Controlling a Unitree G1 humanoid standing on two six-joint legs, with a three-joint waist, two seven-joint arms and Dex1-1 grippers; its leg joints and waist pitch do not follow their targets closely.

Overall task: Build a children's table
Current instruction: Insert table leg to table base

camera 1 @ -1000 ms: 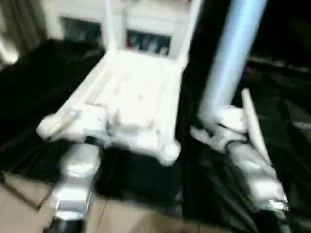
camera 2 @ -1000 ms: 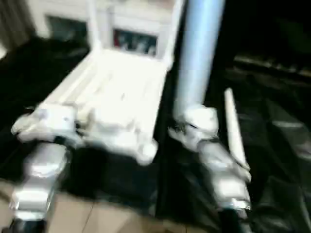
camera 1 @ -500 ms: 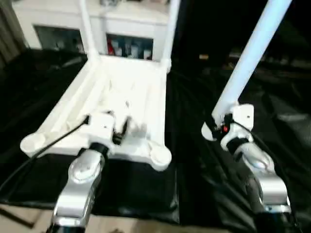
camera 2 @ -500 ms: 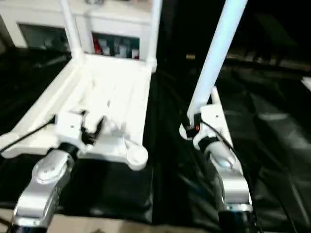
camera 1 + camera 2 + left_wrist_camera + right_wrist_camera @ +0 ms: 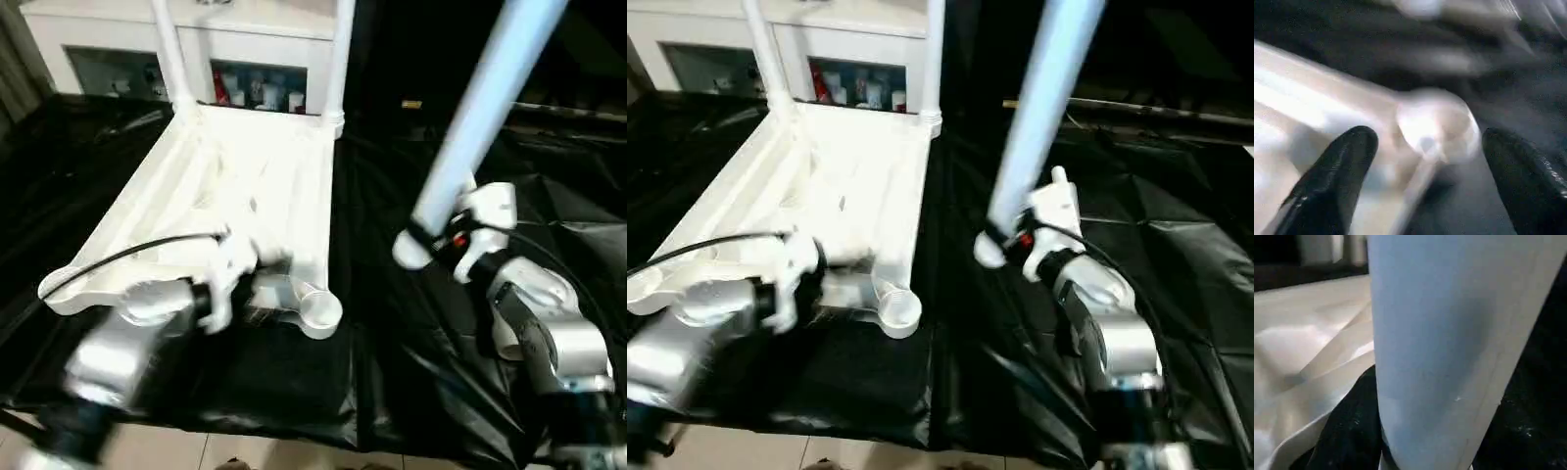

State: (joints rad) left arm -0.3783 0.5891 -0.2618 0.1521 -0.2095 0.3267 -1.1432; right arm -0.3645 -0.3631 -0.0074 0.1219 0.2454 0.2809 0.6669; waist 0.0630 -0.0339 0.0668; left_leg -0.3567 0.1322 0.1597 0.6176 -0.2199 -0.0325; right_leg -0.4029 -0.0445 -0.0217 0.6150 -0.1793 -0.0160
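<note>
Lying upside down on black sheeting (image 5: 411, 343), the table top (image 5: 245, 186) had two legs fitted at its far corners. A third leg (image 5: 470, 127) was gripped by the right hand (image 5: 441, 240); the left hand (image 5: 1420, 171) was spread wide short of a near corner socket (image 5: 1437, 125).
</note>
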